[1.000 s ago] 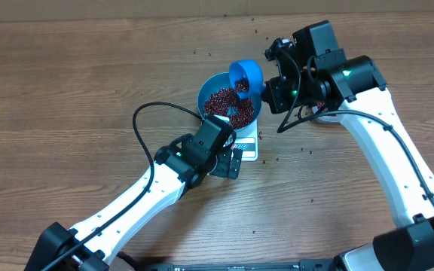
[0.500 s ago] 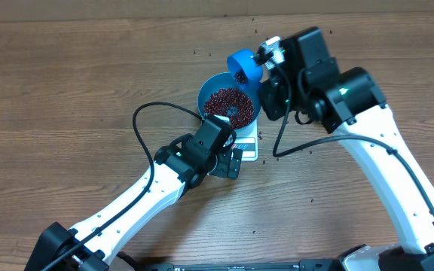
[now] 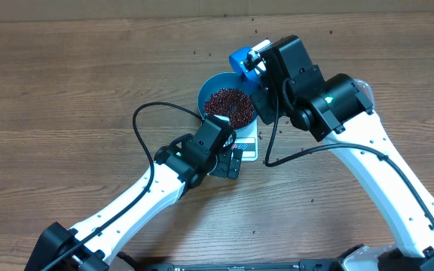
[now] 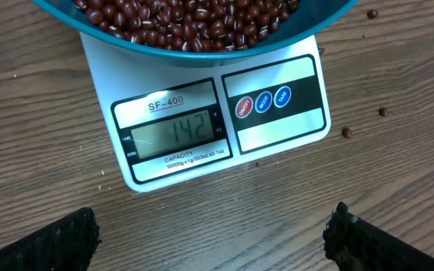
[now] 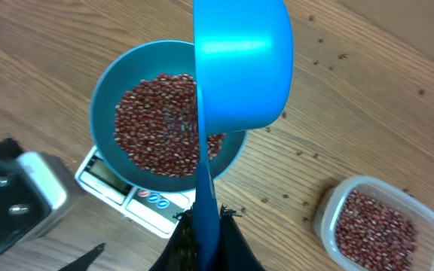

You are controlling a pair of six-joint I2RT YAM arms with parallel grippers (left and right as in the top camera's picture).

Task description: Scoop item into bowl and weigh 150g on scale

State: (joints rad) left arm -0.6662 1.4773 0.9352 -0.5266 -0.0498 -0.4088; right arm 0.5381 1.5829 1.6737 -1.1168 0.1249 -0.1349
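A mound of tiny maroon beans [image 5: 164, 124] fills a round blue bowl [image 5: 101, 128], which is set on a small white scale [image 4: 277, 135] near the middle of a wooden table [image 3: 66, 90]. The scale's display [image 4: 175, 134] reads 142, so the load is judged slightly short of the target.

The beans are hard, smooth and loose (a few strays [image 4: 346, 132] are scattered on the wood right of the scale). They are likely to roll and spill and cannot be pinched. They are best carried in a level scoop and added in small tips.

A blue scoop [image 5: 239, 68] is held over the bowl's far right rim. Its underside is turned towards the wrist camera, so its contents cannot be seen. Its thin handle [image 5: 206, 196] is pinched edge-on by the right gripper [image 5: 209, 241], whose fingers are pressed tight on it; the handle is judged the sensible place to hold.

The left gripper [image 4: 211, 245] is spread wide and empty, hovering at the near side of the scale. A clear tub [image 5: 379, 222] of more beans is placed to the right of the bowl.
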